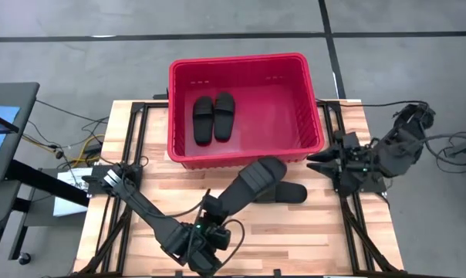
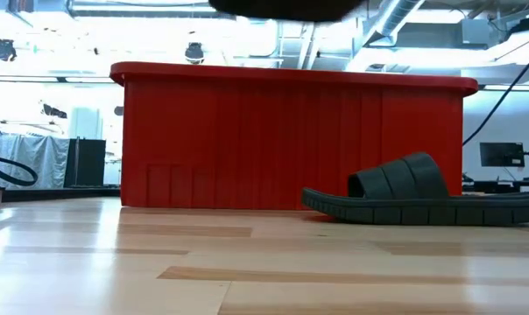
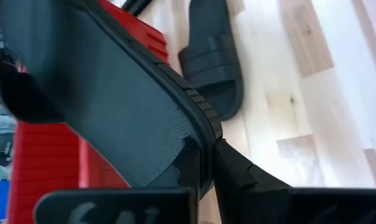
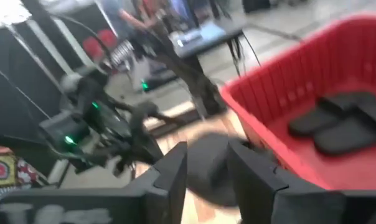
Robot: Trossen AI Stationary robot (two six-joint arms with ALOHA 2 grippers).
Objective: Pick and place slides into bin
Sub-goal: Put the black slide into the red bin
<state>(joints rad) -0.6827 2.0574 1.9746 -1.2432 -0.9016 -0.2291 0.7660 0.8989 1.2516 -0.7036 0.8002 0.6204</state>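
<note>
Inside the red bin [image 1: 237,62] two black slides [image 1: 204,118] [image 1: 224,116] lie side by side on its floor, at its left. A third slide [image 1: 252,184] is in the air in front of the bin's near wall, with my left gripper [image 1: 216,216] shut on it. Under its far end a fourth slide [image 1: 292,193] lies flat on its sole on the table. My right gripper [image 1: 310,160] hovers by the bin's near right corner, open, with nothing between its fingers [image 4: 175,171]. My left gripper pinches the raised slide between its two fingers at the sole's rim [image 3: 203,146], at the end nearest the table's front edge. The fingers come from the near side, slanting downward. The slide is lifted clear, and its free end [image 1: 270,167] points toward the bin.
The bin's near wall [image 2: 291,140] rises just behind the lying slide [image 2: 405,188]. Black frame rails [image 1: 136,147] run along both sides of the wooden table. Bare wood lies in front of the bin on the left [image 1: 152,181].
</note>
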